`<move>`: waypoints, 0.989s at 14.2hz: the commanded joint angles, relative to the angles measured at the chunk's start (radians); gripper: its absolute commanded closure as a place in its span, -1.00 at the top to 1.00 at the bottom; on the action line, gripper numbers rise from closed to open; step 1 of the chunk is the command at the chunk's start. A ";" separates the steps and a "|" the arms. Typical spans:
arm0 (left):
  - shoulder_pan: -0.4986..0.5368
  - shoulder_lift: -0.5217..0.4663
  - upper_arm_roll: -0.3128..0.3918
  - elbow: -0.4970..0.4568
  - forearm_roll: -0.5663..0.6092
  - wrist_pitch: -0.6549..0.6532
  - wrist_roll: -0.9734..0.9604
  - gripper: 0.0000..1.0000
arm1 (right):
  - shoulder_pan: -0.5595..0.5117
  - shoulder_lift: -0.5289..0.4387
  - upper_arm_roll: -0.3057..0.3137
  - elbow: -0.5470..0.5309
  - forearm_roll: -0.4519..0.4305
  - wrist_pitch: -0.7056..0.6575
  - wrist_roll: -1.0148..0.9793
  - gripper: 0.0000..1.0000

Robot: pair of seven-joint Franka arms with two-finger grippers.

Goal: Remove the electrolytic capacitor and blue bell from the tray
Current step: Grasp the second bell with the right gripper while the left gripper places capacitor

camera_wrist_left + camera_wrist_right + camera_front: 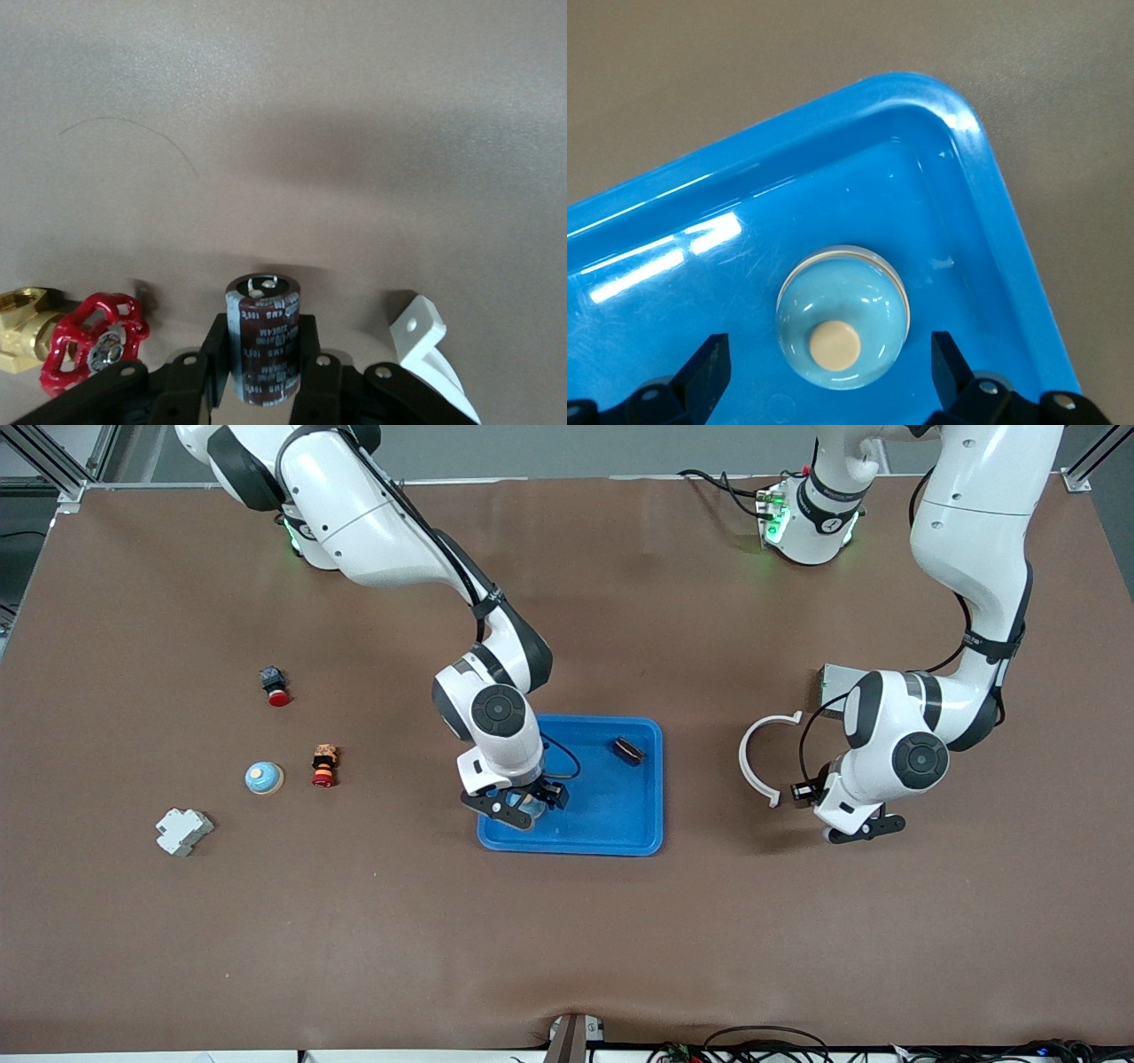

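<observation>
The right tool [518, 808] hung low over the tray [620, 824], at the corner nearest the front camera toward the right arm's end, with its fingers [709, 367] spread wide on either side of the blue bell [842, 316]. The bell sat dome-up on the tray floor, close to the rim, and the fingers had not touched it; that straddling pose read as the set-up for a pinch across the dome. Room there was tight: the raised rim ran just beside the bell on two sides, so a finger coming down on the rim side risked catching the wall, and a straight lift looked like the cleanest way out. The left tool [858, 830] was over bare tabletop [567, 957] toward the left arm's end, well apart from the tray, its fingers clamped on the capacitor [263, 339], which stood upright between them. So the capacitor was already out of the tray, and it seemed held low for setting down. Near that spot lay a white clip [760, 757] and, in the left wrist view, a brass valve [75, 339] with a red handwheel, both close enough to mind when releasing. A small dark part [628, 751] remained in the tray's corner farthest from the camera. Open tabletop lay all around the tray for placing the bell.
</observation>
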 commanded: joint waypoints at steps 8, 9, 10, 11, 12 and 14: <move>-0.004 0.029 -0.002 0.004 0.029 0.033 -0.028 -0.46 | 0.007 0.032 -0.013 0.041 -0.025 -0.008 0.024 1.00; -0.004 0.029 -0.002 0.006 0.029 0.036 -0.028 -0.39 | 0.006 0.032 -0.013 0.043 -0.025 -0.008 0.024 0.91; -0.004 0.030 -0.002 0.006 0.029 0.036 -0.028 -0.29 | 0.007 0.034 -0.013 0.044 -0.025 -0.008 0.024 0.66; -0.004 0.033 -0.002 0.006 0.029 0.036 -0.031 -0.14 | 0.007 0.034 -0.012 0.044 -0.025 -0.009 0.026 0.30; -0.004 0.035 -0.002 0.007 0.029 0.042 -0.038 0.04 | 0.007 0.034 -0.013 0.044 -0.023 -0.011 0.026 -0.18; -0.004 0.035 -0.002 0.006 0.029 0.047 -0.038 0.61 | 0.007 0.034 -0.012 0.044 -0.020 -0.011 0.030 -1.00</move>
